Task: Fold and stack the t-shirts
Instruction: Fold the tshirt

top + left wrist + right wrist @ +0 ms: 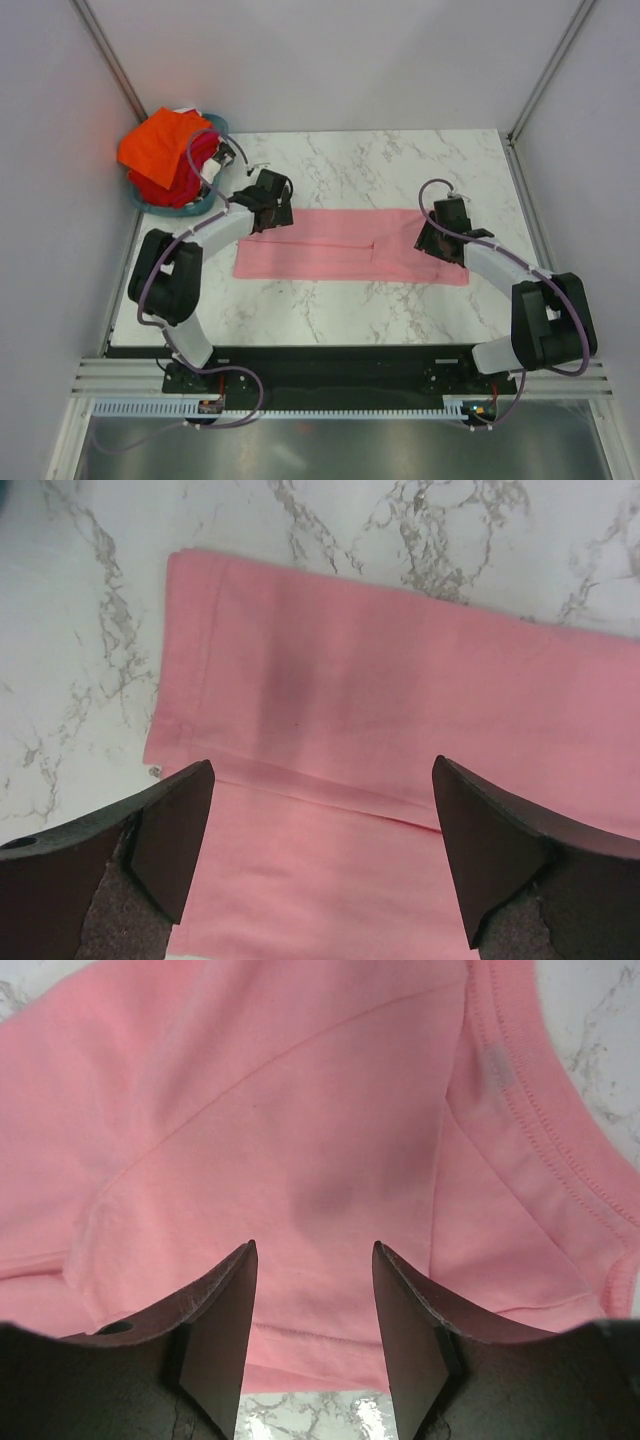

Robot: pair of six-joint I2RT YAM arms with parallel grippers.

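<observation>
1. Since the light pink cloth t-shirt (pixel 340 255) lies as a long flat strip (sides apparently folded in), I judge the lengthwise fold done and the crosswise fold next.
2. Position: flat on the white marble-pattern table (pixel 400 160), mid-table, between the two arms.
3. Orientation: the long axis runs left–right across the table. The ribbed collar (pixel 540 1110) is at the right arm's end and the stitched hem (pixel 190 660) at the left arm's end.
4. Left gripper (pixel 320 770): over the hem end, jaws spread wide, nothing between them, cloth below.
5. Right gripper (pixel 314 1250): over the collar end, jaws parted less widely, and no cloth is pinched that I can see.
6. Next move calls for pinching one end through all layers (a top-layer-only pinch would likely peel the strip open) and carrying it over the other end.
7. Round teal plastic basket (pixel 145 203) in the far-left corner, well apart from the strip: holds a bright orange t-shirt (pixel 160 145) over a red t-shirt (pixel 165 185). By my reading, stacking has not begun.
</observation>
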